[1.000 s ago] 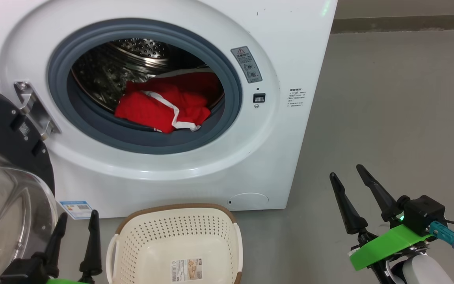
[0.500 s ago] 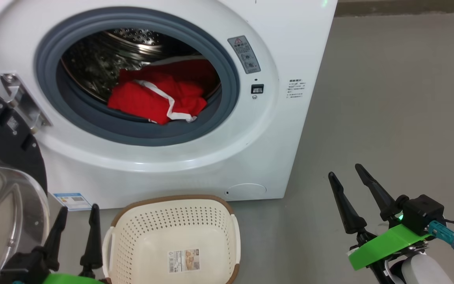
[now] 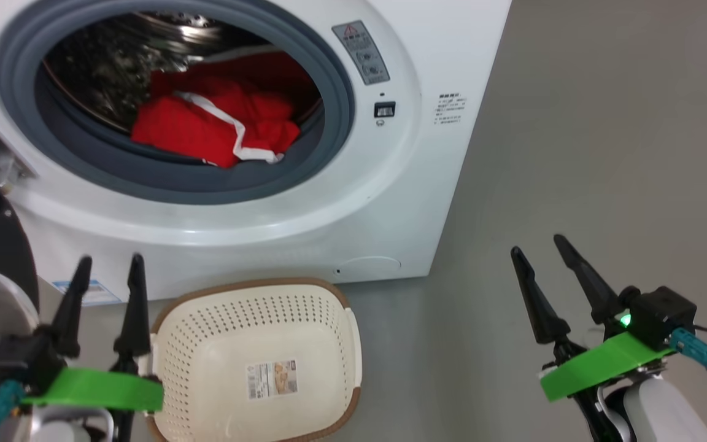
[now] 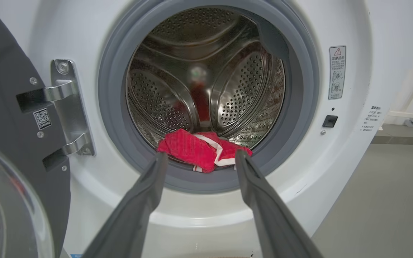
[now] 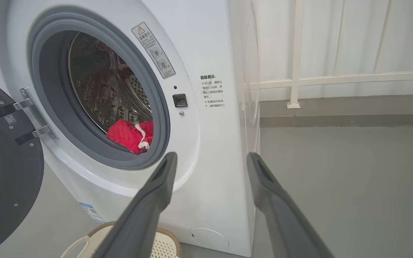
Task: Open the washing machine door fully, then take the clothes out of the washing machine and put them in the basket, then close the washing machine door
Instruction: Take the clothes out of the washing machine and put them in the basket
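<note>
Left gripper (image 3: 111, 258) spread, crumpled clothes (image 3: 200, 126), perforated basket (image 3: 255, 316)

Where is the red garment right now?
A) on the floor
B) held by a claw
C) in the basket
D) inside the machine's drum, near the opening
D: the clothes lie in the drum of the washing machine, just inside its opening, while the basket below has no fabric in it.

Head cam looks steeply down at the washing machine (image 3: 390, 184). Both wrist cams sit low facing its drum (image 4: 206, 71) (left one nearer and square-on, right one off-angle).
</note>
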Robot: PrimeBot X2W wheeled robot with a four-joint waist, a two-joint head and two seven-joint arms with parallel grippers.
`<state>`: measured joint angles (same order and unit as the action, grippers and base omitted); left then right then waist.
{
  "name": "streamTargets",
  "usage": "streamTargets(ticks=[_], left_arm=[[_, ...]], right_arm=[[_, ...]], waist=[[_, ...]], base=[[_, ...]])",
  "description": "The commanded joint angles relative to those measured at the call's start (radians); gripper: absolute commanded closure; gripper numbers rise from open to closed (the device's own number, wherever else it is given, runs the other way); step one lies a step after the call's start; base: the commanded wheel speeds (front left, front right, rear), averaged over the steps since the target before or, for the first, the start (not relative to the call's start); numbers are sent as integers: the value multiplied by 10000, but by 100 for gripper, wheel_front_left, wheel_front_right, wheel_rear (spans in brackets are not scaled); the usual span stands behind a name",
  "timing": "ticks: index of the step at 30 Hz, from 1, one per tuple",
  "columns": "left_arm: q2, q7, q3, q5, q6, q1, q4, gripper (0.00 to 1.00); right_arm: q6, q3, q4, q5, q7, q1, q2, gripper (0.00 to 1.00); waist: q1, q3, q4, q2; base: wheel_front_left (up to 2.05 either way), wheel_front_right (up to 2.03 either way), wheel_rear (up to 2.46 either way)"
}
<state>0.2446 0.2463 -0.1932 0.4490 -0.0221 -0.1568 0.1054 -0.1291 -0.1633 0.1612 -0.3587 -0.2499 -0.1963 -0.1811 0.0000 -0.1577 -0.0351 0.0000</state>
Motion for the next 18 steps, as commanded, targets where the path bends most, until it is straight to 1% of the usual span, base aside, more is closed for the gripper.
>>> streamTargets(ticks=[1,7,14,18], left_arm=[[336,-33,378,-177,1,-653,-125,0],[448,-113,416,-175,48,-1407,170,0],[603,-296,422,-113,200,-2482,806,0],[597,-319,488,3,253,-3168,1218,0]], right_arm=[[-16,-145,-311,130,-118,-401,45,0],[-16,-76,-379,182,-118,-660,107,0],[-16,-37,-494,299,-118,-1045,136,0],[-16,18,-592,354,-118,-1271,155,0]], waist=[[0,-347,-91,0],[0,-797,-183,0],[0,-1450,-327,0],[0,-1834,-410,0]], base=[[0,0,0],[0,0,0],[0,0,0],[0,0,0]])
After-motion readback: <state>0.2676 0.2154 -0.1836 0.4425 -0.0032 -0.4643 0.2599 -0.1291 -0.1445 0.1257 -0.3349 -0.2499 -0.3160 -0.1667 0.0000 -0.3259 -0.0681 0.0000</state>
